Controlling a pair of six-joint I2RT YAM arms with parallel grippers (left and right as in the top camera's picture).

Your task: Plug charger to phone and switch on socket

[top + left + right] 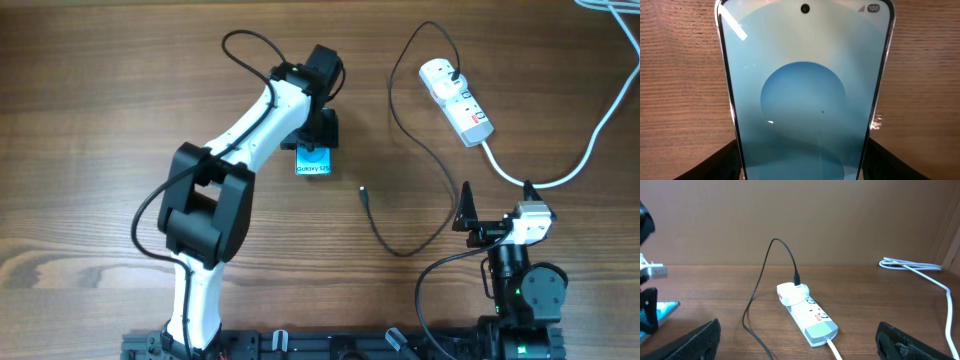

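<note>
The phone [314, 165] is held just above the table with its teal screen up; it fills the left wrist view [805, 100]. My left gripper [318, 140] is over it, with its dark fingers [802, 167] against both long edges. The charger cable [432, 160] runs from the socket [456, 100] in a loop to its black connector tip [364, 194], which lies loose on the table right of the phone. My right gripper [468, 215] is open and empty, facing the socket [807, 312] from the near side; its fingers [800, 347] are wide apart.
A thick white cord [590, 150] leaves the socket's near end and curves off to the back right; it also shows in the right wrist view [920, 272]. The cable's end sits in a white adapter [792, 292] on the socket.
</note>
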